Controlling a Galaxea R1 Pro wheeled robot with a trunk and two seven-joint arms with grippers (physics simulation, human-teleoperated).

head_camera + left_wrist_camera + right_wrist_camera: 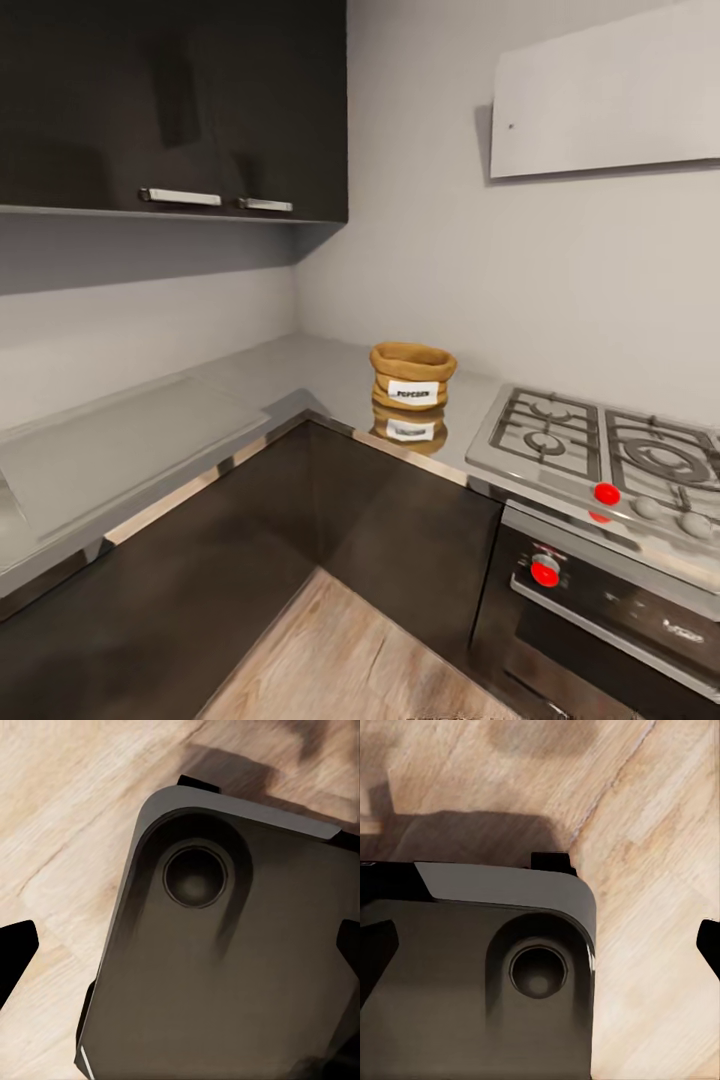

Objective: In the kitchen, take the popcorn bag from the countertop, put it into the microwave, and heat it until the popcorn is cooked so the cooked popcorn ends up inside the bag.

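the popcorn bag (412,376) is sitting upright on the bench (300,375), just left of the steel hob (600,445) and near the back wall, untouched. both arms are hanging low: the left gripper (180,967) and the right gripper (540,960) are each showing fingertips spread wide, holding nothing, over the robot's base (225,967) and the wood floor (660,832). judging by this, everything is still waiting: grasping, loading the microwave, heating.
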